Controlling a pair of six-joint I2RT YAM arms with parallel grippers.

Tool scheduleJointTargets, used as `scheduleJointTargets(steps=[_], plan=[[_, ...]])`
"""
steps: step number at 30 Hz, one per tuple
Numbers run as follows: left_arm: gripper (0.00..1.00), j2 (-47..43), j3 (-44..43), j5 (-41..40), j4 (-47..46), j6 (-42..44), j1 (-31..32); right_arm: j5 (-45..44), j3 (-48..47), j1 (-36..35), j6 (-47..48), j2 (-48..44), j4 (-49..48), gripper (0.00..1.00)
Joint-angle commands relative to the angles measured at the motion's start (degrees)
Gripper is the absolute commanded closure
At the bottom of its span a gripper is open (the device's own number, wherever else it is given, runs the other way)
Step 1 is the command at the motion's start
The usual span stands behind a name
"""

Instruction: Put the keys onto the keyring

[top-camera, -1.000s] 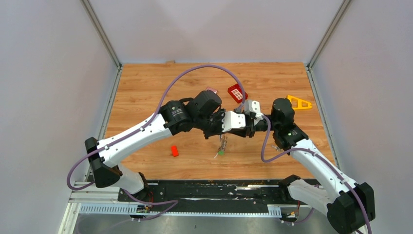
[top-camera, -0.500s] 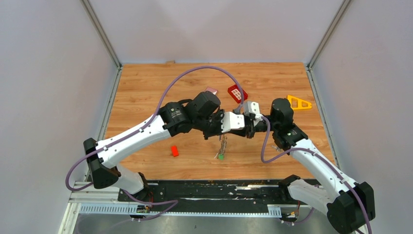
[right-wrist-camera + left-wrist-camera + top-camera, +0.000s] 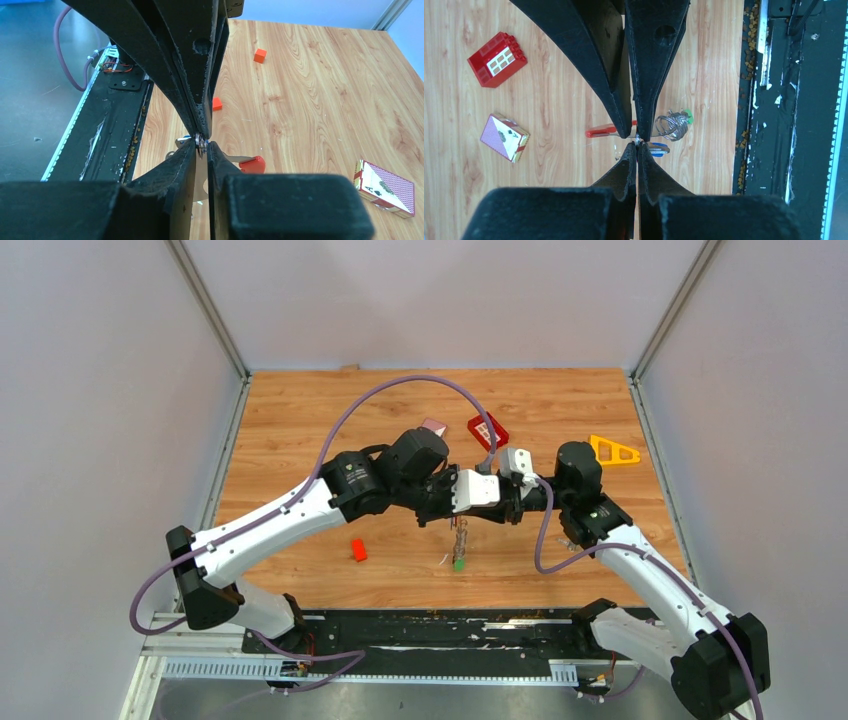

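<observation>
steel keyring [image 3: 672, 126] hangs between two grippers meeting tip to tip above the table. left gripper [image 3: 637, 147] is clamped tight on its wire; right gripper [image 3: 201, 146] stands a sliver apart and seems to nip the same loop. keys [image 3: 458, 558] dangle below, green head lowest. both wrist views show the blue key [image 3: 656, 148] and red fob [image 3: 601, 131] just beside the tips. overhead: red block [image 3: 358, 550], yellow triangle [image 3: 612, 450], wood table [image 3: 300, 420], grey walls [image 3: 100, 440].

Arms stretched inward; left end effector [image 3: 636, 150] clamped, tip-to-tip with right end effector [image 3: 200, 146].
</observation>
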State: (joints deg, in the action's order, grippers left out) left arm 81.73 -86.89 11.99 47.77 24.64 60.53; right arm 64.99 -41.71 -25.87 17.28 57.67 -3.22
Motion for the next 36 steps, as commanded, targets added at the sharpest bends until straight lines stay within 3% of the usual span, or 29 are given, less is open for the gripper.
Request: scheduleJointTargets(steps=[1, 5, 11, 17, 19, 22, 26, 36], plan=[[1.0, -1.85, 0.03, 1.6, -2.68, -0.49, -0.2, 0.57, -0.74, -0.14, -0.13, -0.08, -1.56, 0.86], [1.0, -1.34, -0.03, 2.02, -2.68, -0.61, -0.18, 1.01, -0.8, -0.1, -1.52, -0.02, -2.74, 0.87], [1.0, -1.23, -0.3, 2.24, -2.68, -0.76, -0.22, 0.72, -0.64, -0.15, -1.26, -0.18, -2.69, 1.0], [1.0, -2.12, 0.12, 4.68, -2.55, -0.12, -1.32, -1.6, -1.78, 0.09, -0.39, -1.17, -0.96, 1.0], [0.92, -3.18, 0.61, 8.03, -2.99, 0.13, -3.15, -1.4, -1.96, 0.52, -1.72, -1.82, -2.33, 1.0], [0.72, -5.43, 2.41, 14.46, -4.77, 0.62, -7.27, -0.02, -2.4, 1.82, -6.83, -2.37, -6.59, 1.0], [0.57, -8.19, 5.84, 22.81, -8.76, 1.01, -12.1, 2.26, -4.18, 2.96, -14.43, -2.04, -12.4, 1.0], [0.49, -13.38, 14.92, 28.82, -27.44, -7.56, -14.83, 4.44, -2.58, 3.63, -27.33, -0.33, -26.31, 1.0]])
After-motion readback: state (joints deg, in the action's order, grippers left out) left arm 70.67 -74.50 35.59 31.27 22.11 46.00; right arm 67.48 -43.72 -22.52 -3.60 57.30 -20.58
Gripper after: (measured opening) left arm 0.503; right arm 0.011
